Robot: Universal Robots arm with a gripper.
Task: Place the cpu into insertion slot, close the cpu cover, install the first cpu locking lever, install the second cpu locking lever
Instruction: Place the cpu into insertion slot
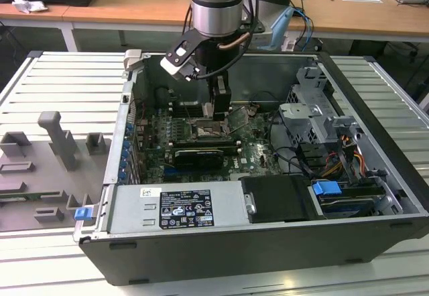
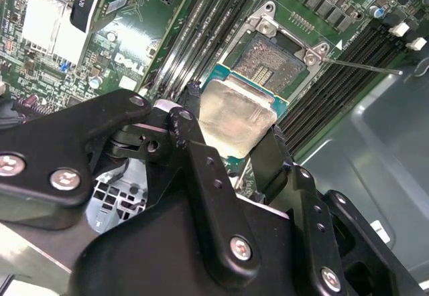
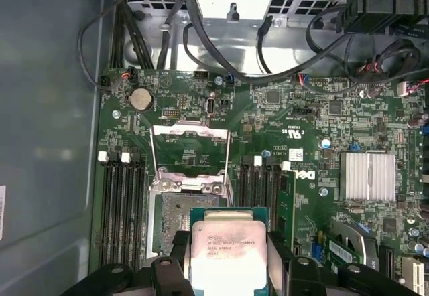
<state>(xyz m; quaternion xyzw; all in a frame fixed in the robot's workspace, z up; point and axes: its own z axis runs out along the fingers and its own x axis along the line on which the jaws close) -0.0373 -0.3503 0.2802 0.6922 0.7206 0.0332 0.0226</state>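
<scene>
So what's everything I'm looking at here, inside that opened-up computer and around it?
slatted metal table: one, pale grey, underneath.
open computer case: one, dark grey, on the table.
circuit board: one, green, inside the case.
square metal-rimmed socket: one, dark, on the board.
thin metal cover frame: one, silvery, swung open at the socket's edge.
square flat metal-topped chip: one, silvery-beige, held close by the socket.
narrow memory slots: several, black, either side of the socket.
finned metal heatsink: one, silver, on the board.
long expansion card: one, black, on the board.
boxy power supply: one, grey, at the case's edge.
robot arm: one, silver and black, reaching into the case, jaws shut on the chip.
</scene>
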